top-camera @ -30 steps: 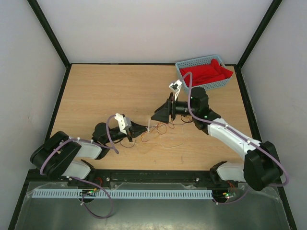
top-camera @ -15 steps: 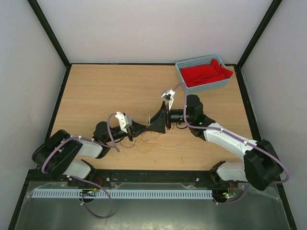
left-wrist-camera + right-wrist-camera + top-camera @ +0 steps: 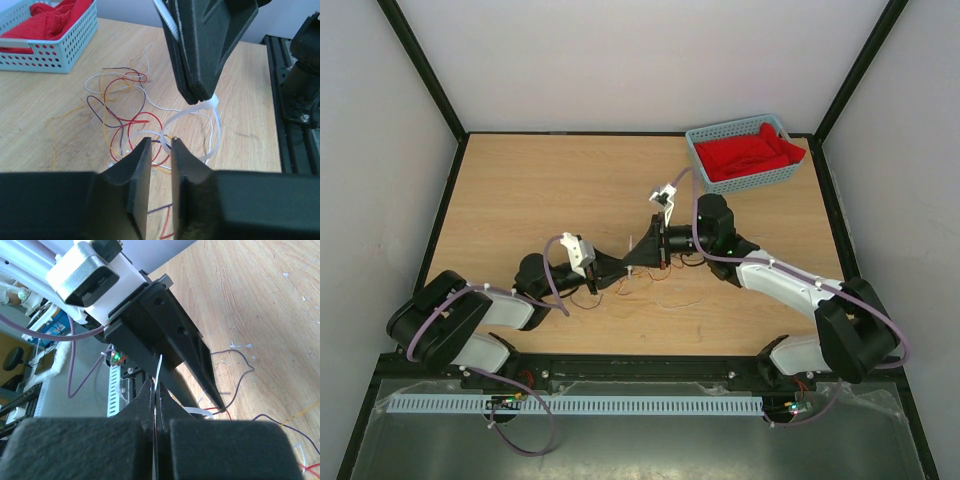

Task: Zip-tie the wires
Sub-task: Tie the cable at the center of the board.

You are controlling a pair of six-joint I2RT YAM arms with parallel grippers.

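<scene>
The wires [image 3: 121,116] are thin red, orange and dark strands curled on the table, also visible in the top view [image 3: 658,288]. A white zip tie [image 3: 196,131] forms an empty loop above the strands, just past my left gripper [image 3: 158,146]. That gripper's jaws stand a little apart, and bare table shows between them. My right gripper [image 3: 156,386] is shut on the zip tie's thin tail [image 3: 158,369]. It is held nearly level over the loop's head [image 3: 210,102]. In the top view the left gripper [image 3: 617,269] and right gripper [image 3: 637,260] nearly meet tip to tip.
A light blue basket [image 3: 713,134] holding red cloth stands at the back right, also seen in the left wrist view [image 3: 55,54]. Loose wire ends trail across the wood around both grippers. Black rails run along the table's near edge.
My right arm has swung left to the left gripper and its jaws have closed on the zip tie's tail. The left gripper's jaws have parted slightly.
</scene>
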